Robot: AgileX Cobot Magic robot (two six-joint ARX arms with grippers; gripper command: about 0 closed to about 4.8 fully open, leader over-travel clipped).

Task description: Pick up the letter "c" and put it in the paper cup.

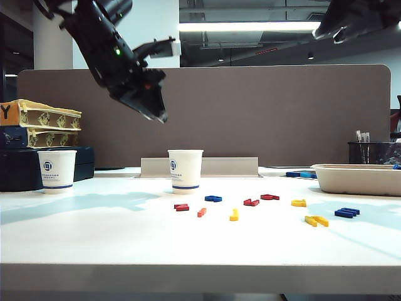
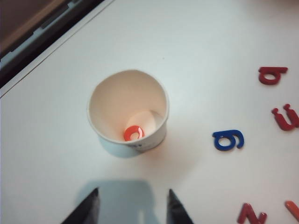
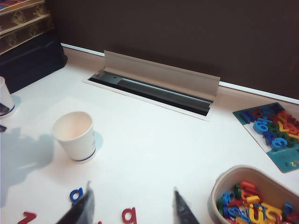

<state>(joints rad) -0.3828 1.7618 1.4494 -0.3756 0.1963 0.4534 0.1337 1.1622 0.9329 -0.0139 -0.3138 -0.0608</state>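
On the white table (image 1: 94, 232), the beige tray (image 1: 357, 179) is at about 3 o'clock from the centre, heaped with coloured letters in the right wrist view. The paper cup (image 1: 185, 170) stands upright at the table's middle, and a second cup (image 1: 57, 170) alike stands well apart at its 9 o'clock. The left gripper (image 1: 153, 103) hangs high in the air at roughly 11 o'clock above the middle cup, its fingers spread apart and empty; in its wrist view the two dark fingertips (image 2: 88, 207) show at the bottom edge, below the cup. The right gripper (image 3: 133, 207) is raised at the upper right of the exterior view, its jaws wide apart, nothing between them. Loose letters lie scattered at the cup's 5 o'clock: a blue letter (image 1: 213, 199), red letters (image 1: 182, 207), yellow letters (image 1: 316, 221). The letter "c" (image 2: 133, 133) lies flat on the bottom inside the paper cup.
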